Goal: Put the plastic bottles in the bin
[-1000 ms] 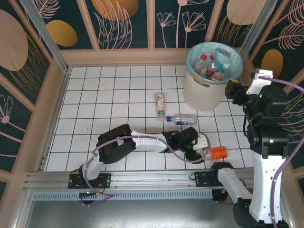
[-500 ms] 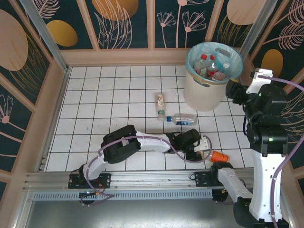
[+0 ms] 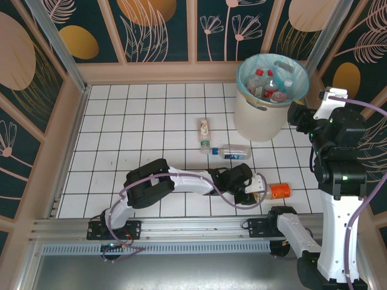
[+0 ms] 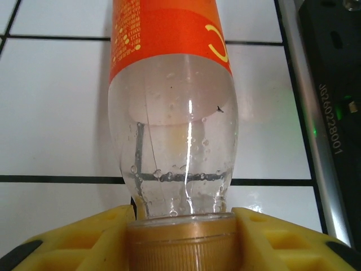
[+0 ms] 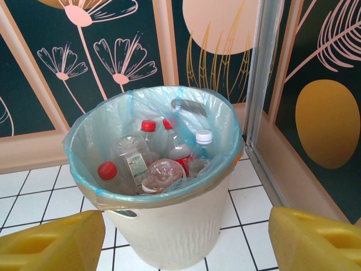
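Pick-up step, by my judgement: my left gripper (image 4: 180, 240) sits narrow, yellow fingers (image 4: 73, 243) pressed on either side of the gold cap (image 4: 180, 251) of the orange-label bottle (image 4: 169, 68). The bottle lies on its side on the tiled table (image 3: 133, 121) near the front edge. My right gripper (image 5: 183, 240) hangs wide and empty, facing the bin (image 5: 141, 234) at the far right. Next move likely calls for a careful lift, since a cap hold may let the body swing, then a carry over the rim. Count: one bin; three bottles on the table, namely orange-label, blue-label bottle (image 3: 231, 151) and green-capped bottle (image 3: 205, 132); at least five in the bin.
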You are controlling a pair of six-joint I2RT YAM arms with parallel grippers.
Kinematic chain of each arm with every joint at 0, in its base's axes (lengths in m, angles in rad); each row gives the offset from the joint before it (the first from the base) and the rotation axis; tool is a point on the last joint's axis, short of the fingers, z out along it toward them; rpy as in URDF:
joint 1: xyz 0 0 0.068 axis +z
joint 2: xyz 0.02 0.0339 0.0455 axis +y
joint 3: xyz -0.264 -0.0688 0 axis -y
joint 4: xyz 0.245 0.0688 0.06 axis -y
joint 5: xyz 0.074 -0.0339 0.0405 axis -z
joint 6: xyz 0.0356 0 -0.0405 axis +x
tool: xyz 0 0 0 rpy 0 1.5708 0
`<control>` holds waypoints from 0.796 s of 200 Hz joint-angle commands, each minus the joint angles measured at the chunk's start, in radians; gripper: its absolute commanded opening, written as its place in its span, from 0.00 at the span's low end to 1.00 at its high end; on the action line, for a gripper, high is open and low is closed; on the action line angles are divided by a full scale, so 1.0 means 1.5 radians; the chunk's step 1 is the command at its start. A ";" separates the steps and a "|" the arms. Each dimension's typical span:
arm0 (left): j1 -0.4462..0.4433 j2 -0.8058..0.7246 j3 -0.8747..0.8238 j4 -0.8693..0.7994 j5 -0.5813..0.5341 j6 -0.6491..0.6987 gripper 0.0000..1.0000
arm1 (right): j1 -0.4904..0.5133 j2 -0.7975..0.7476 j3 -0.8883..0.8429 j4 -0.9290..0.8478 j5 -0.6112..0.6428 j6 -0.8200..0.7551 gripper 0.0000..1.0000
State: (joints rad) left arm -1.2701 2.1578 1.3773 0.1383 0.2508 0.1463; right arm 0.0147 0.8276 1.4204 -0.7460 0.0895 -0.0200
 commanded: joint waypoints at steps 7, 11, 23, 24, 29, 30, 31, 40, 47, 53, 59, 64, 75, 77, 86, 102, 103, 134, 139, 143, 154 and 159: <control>-0.002 -0.053 -0.037 0.063 0.009 0.019 0.41 | 0.004 0.003 0.015 0.013 0.010 0.005 0.77; -0.001 -0.056 -0.041 0.067 0.008 0.020 0.39 | 0.004 0.004 0.015 0.011 0.010 0.006 0.77; -0.001 -0.063 -0.049 0.082 0.009 0.018 0.31 | 0.004 0.004 0.015 0.011 0.011 0.006 0.77; -0.001 -0.063 -0.050 0.084 0.009 0.018 0.31 | 0.004 0.004 0.016 0.012 0.011 0.006 0.77; -0.002 -0.066 -0.053 0.088 0.008 0.017 0.30 | 0.004 0.004 0.016 0.011 0.012 0.007 0.77; -0.002 -0.066 -0.053 0.090 0.008 0.017 0.29 | 0.004 0.004 0.016 0.012 0.012 0.008 0.77; -0.002 -0.067 -0.054 0.090 0.008 0.017 0.29 | 0.004 0.004 0.016 0.012 0.012 0.008 0.77; -0.002 -0.072 -0.057 0.096 0.006 0.014 0.29 | 0.004 0.005 0.018 0.013 0.011 0.011 0.77; -0.002 -0.079 -0.063 0.103 0.002 0.010 0.28 | 0.004 0.005 0.019 0.012 0.009 0.013 0.77; -0.001 -0.087 -0.072 0.113 -0.002 0.008 0.27 | 0.004 0.006 0.021 0.013 0.004 0.013 0.77; -0.002 -0.098 -0.083 0.123 -0.005 0.008 0.24 | 0.004 0.008 0.023 0.012 0.000 0.015 0.77; -0.002 -0.109 -0.093 0.131 -0.008 0.006 0.23 | 0.004 0.010 0.025 0.012 -0.004 0.017 0.77; -0.001 -0.142 -0.123 0.154 -0.021 -0.001 0.22 | 0.004 0.015 0.033 0.009 -0.011 0.020 0.77; -0.001 -0.148 -0.130 0.158 -0.024 -0.003 0.22 | 0.004 0.016 0.035 0.009 -0.012 0.022 0.76; -0.001 -0.181 -0.156 0.175 -0.038 -0.009 0.20 | 0.004 0.021 0.043 0.010 -0.020 0.027 0.76; -0.001 -0.234 -0.189 0.183 -0.072 -0.022 0.00 | 0.004 0.024 0.061 0.023 -0.040 0.045 0.75; 0.000 -0.236 -0.191 0.183 -0.075 -0.023 0.00 | 0.004 0.023 0.062 0.024 -0.042 0.046 0.75; 0.000 -0.357 -0.280 0.249 -0.165 -0.062 0.00 | 0.004 -0.007 0.053 0.122 -0.100 0.091 0.75; 0.000 -0.377 -0.299 0.264 -0.182 -0.066 0.00 | 0.004 -0.012 0.049 0.138 -0.113 0.099 0.75; 0.000 -0.394 -0.309 0.274 -0.196 -0.070 0.00 | 0.004 -0.014 0.046 0.151 -0.125 0.107 0.75; 0.000 -0.438 -0.333 0.299 -0.242 -0.082 0.00 | 0.004 -0.021 0.037 0.187 -0.165 0.124 0.75; 0.001 -0.456 -0.340 0.306 -0.265 -0.086 0.00 | 0.004 -0.025 0.032 0.204 -0.185 0.133 0.75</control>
State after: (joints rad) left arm -1.2701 1.5932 0.9325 0.4511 0.0296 0.0792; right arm 0.0147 0.8268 1.4811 -0.6270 -0.0448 0.0921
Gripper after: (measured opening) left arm 0.325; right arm 0.751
